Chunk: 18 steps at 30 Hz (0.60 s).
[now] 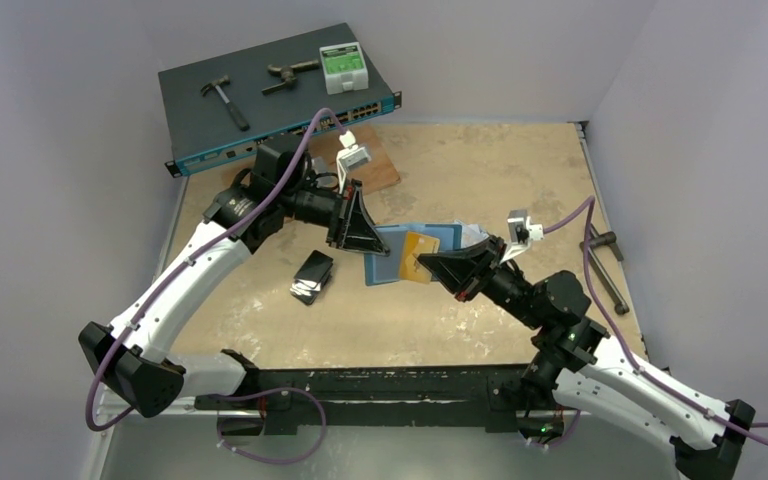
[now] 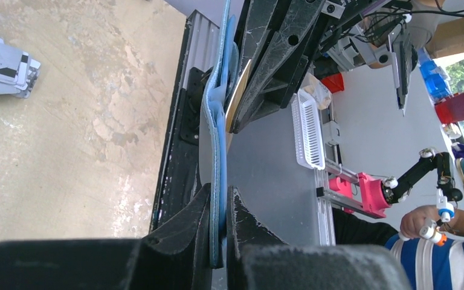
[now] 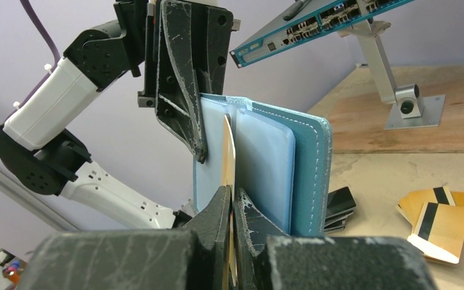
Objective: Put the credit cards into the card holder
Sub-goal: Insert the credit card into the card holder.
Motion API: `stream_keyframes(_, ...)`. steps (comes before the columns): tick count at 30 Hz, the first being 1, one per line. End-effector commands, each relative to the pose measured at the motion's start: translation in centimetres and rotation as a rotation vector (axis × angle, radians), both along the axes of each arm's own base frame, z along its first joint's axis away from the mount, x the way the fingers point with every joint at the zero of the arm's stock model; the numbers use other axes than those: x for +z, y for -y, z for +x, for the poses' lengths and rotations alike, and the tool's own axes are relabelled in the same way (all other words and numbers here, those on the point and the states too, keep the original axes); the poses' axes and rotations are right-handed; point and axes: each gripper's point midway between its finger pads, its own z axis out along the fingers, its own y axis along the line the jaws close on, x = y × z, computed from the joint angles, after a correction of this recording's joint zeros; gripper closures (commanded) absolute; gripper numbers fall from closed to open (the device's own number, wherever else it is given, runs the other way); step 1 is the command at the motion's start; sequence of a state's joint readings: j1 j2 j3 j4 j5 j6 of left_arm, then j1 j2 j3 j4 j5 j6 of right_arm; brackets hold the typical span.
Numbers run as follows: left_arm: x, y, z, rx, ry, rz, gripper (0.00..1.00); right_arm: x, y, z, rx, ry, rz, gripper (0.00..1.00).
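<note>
My left gripper [image 1: 368,238] is shut on the edge of the teal-blue card holder [image 1: 400,262], which it holds open above the table. In the left wrist view the holder [image 2: 217,139] stands edge-on between my left gripper's [image 2: 225,229] jaws. My right gripper [image 1: 428,263] is shut on a gold-orange credit card [image 1: 418,245]. In the right wrist view that card [image 3: 228,145] stands edge-on in my right gripper [image 3: 232,199], its far end against the holder's [image 3: 278,163] inner pockets. Several gold cards [image 3: 438,217] lie on the table. Silver-grey striped cards [image 2: 3,66] lie apart.
A black card stack [image 1: 312,277] lies left of the holder. A network switch [image 1: 270,95] with hammers and a white box on top sits at the back left. A wooden board [image 1: 375,165] lies in front of it. A metal bracket [image 1: 605,265] lies at the right edge.
</note>
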<state>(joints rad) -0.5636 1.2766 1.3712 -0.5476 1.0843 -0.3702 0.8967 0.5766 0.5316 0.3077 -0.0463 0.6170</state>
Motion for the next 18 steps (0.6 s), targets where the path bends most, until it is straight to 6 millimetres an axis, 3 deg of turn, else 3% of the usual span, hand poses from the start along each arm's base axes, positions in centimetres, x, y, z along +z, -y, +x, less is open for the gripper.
stream_keyframes(1, 4.7, -0.7, -2.7, -0.100, 0.139, -0.115, 1.00, -5.3, -0.8, 0.4, 0.015, -0.068, -0.158, 1.00)
stream_keyframes(18, 4.6, -0.7, -3.1, -0.116, 0.130, -0.117, 0.97, -5.5, -1.9, -0.4, 0.087, -0.033, -0.150, 1.00)
